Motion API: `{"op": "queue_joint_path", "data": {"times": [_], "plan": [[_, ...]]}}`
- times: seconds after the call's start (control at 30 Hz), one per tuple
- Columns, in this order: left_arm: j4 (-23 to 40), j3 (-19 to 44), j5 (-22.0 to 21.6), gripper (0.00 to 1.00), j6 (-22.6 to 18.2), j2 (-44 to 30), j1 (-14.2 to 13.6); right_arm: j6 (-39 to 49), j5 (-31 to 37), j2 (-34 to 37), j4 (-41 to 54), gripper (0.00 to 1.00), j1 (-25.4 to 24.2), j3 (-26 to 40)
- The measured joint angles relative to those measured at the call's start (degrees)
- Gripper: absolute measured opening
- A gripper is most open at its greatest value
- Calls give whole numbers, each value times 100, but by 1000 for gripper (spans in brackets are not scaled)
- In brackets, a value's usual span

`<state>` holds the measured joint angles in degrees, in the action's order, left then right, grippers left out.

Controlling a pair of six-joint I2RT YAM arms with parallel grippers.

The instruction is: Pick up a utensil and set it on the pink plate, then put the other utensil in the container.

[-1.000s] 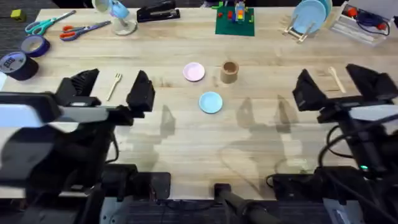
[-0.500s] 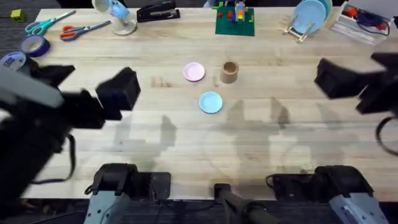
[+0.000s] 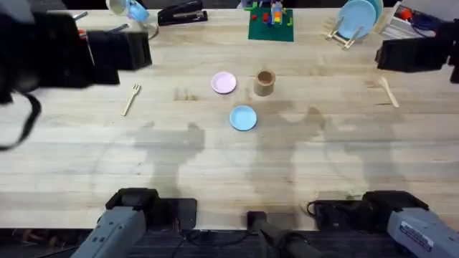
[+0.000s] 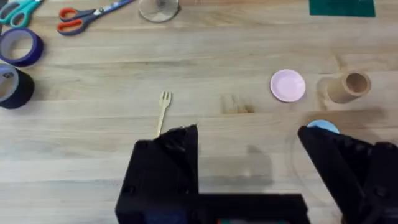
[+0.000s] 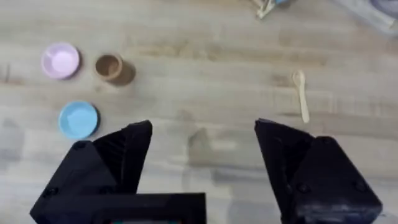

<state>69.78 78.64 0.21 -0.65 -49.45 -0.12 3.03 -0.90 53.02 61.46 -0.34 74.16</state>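
The wooden fork [image 3: 131,99] [image 4: 163,112] lies flat on the table at the left. The pink plate [image 3: 224,82] [image 4: 287,85] [image 5: 60,61] sits bare at mid-table, with the brown container [image 3: 265,82] [image 4: 348,87] [image 5: 109,66] upright just to its right. At the right lies the wooden spoon [image 3: 388,92] [image 5: 301,94]. My left gripper [image 3: 86,54] [image 4: 249,143] hangs open high over the far left, with the fork below it. My right gripper [image 3: 430,56] [image 5: 202,140] hangs open high over the far right and holds nothing.
A light blue plate [image 3: 243,117] [image 5: 78,119] lies just in front of the pink plate. Scissors [image 4: 84,14] and tape rolls [image 4: 18,46] sit at the far left. A stapler [image 3: 181,13], a green brick model [image 3: 271,21] and a rack with blue plates [image 3: 355,20] line the far edge.
Both arms have risen from low over the table and swung toward the far side, the left over the far left, the right over the far right. Fork and spoon have not moved.
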Motion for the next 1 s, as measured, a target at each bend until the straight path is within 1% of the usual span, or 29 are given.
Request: {"op": "queue_joint_path", "data": {"times": [0.17, 0.27, 0.37, 0.47, 0.57, 0.73, 1.0], "plan": [[573, 808, 41, 979, -2, -697, 0, 0, 2, 695, 738, 995, 0, 687], [1004, 1261, 122, 979, -2, -1075, 0, -1, 2, 1013, 1026, 994, 0, 970], [1492, 1692, 173, 979, -2, -1419, 0, 0, 2, 1215, 1105, 995, 0, 1092], [1850, 2018, 168, 979, -2, -1702, 0, 0, 2, 1296, 1103, 994, 0, 1108], [1943, 2163, 44, 979, -2, -1871, -2, 0, 2, 1299, 1105, 994, 0, 1114], [2006, 2175, -271, 979, -2, -1935, -2, 0, 2, 1299, 1105, 995, 0, 1118], [2113, 2192, -380, 980, -2, -1935, -2, 0, 2, 1299, 1105, 993, 0, 1118]]}}
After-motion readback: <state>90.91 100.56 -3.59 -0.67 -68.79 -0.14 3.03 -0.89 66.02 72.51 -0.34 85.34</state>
